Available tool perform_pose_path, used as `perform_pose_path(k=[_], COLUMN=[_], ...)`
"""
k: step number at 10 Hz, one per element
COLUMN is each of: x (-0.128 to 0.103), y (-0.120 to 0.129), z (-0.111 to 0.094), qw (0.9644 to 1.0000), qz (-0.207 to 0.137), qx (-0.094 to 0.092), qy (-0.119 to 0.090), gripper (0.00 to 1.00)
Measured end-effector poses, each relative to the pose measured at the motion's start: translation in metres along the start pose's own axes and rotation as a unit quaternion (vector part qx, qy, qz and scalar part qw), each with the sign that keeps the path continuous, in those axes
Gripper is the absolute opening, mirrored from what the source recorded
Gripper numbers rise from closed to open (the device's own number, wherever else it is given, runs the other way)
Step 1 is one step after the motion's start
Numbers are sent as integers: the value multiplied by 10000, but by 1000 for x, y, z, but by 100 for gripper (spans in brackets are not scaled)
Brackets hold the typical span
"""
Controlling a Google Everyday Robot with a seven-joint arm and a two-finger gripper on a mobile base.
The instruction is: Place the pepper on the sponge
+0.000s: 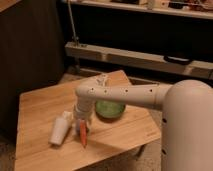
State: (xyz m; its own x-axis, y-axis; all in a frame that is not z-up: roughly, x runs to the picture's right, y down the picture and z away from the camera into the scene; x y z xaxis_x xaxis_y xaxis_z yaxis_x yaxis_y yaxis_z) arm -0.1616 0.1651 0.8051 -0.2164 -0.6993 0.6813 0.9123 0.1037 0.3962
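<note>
1. Pepper (pixel 83 136) has a white cup (pixel 61 129) on its left. The cup lies on its side on the table (pixel 40 107), just beside the pepper, so I judge there is little room for a sideways move that way
2. Pepper itself lies loose, tip toward the front, at the front middle of the table. Its tip looks close to the wood, but I cannot tell whether it touches. So slim a thing would not stay in jaws this wide open, so I judge it has been let go
3. Gripper (pixel 82 124) sits right above it, pointing down, and has opened to let the pepper go
4. Sponge cannot be made out anywhere on the table. It may be hidden behind the gripper or the cup, or lost in the shadow under them. I therefore cannot say whether the pepper is over it, beside it or well apart from it
5. Bowl (pixel 110 109), green and round, stands near the gripper on its right and a little farther back, its upper part covered by the arm. A swing to the right at this height would likely meet its rim
6. Arm (pixel 125 94) reaches in from the right across the bowl, hiding the table behind it
</note>
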Motion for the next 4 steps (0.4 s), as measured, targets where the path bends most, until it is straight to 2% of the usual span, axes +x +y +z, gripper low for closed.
perform_pose_path(k=[1,4], x=[8,11], y=[0,2], z=[2,4], qw=[10000,10000], qz=[54,89], qx=[35,32], qy=[10,3], gripper=[74,74])
